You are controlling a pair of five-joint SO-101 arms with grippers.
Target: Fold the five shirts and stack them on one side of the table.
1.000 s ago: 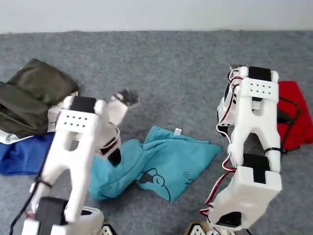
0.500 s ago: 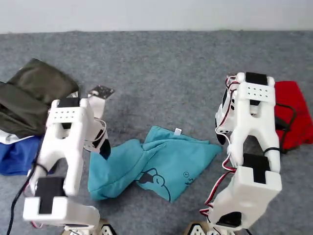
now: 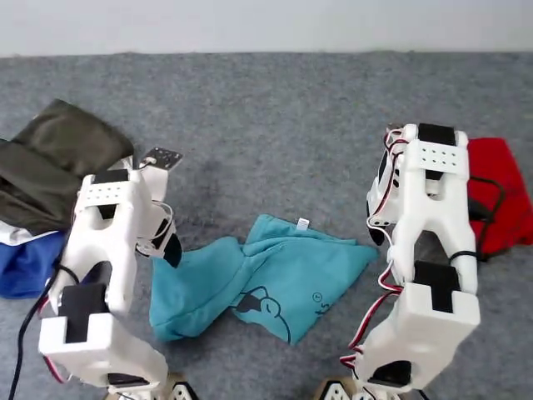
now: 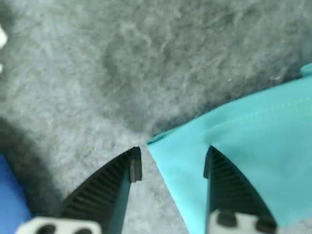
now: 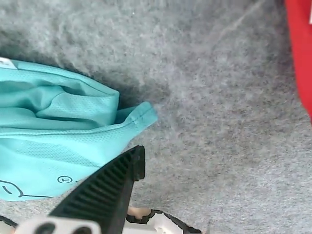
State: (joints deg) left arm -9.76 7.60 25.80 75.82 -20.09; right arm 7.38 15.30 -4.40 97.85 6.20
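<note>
A teal shirt lies crumpled at the table's front centre. My left gripper is low at its left edge. In the left wrist view that gripper is open, with a corner of the teal shirt between its fingers. My right gripper hangs by the shirt's right corner. In the right wrist view one black finger shows, with nothing against it, just short of the teal shirt's corner. A red shirt lies at the far right.
At the left edge an olive shirt lies on a white one, with a blue shirt in front. The red shirt's edge lies beyond the right gripper. Grey felt covers the table.
The left arm has swung left and come down, so its gripper now straddles the teal shirt's left corner. The right arm has barely moved.
</note>
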